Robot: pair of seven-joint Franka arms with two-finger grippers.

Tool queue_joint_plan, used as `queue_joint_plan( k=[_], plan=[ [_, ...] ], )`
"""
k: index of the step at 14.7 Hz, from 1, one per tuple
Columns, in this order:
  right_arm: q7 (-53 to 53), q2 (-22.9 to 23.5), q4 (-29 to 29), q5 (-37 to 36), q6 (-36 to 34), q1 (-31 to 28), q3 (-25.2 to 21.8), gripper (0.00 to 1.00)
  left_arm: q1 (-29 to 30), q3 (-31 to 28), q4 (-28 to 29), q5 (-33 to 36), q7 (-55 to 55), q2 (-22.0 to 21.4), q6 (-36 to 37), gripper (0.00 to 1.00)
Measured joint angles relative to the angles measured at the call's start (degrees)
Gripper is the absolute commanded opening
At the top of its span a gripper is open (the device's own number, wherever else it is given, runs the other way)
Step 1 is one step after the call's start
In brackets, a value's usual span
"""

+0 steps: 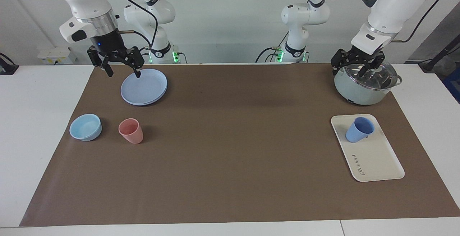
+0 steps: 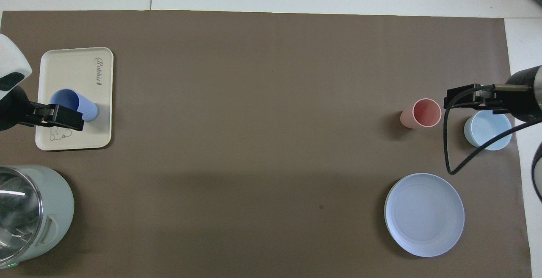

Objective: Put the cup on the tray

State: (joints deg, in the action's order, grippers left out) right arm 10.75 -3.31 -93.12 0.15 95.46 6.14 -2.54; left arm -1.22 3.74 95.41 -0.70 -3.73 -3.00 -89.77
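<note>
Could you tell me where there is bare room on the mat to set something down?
The broad middle of the mat, between the pink cup and the tray, is bare. It is crowded around the plate and bowl, and around the pot and the tray bearing the blue cup.

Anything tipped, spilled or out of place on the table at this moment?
Nothing stands out. The blue cup stands upright on the tray, the pink cup and bowl are upright on the mat, and the plate lies flat. Both grippers are open and empty: left gripper raised near the tray, right gripper raised beside the plate.
</note>
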Motion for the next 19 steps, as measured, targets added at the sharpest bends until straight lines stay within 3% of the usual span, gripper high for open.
queue_joint_plan(
  k=[4,19],
  plan=[
    [-0.11,2.65,4.65,-0.13,-3.35,-1.56,-0.11,0.98,0.0,0.0,0.0,0.0,0.0,0.0,0.0,1.0],
    [-1.07,2.56,2.55,0.94,-4.89,-1.2,0.55,0.99,0.02,-0.03,0.72,0.0,1.57,0.01,-4.21,1.0]
  ],
)
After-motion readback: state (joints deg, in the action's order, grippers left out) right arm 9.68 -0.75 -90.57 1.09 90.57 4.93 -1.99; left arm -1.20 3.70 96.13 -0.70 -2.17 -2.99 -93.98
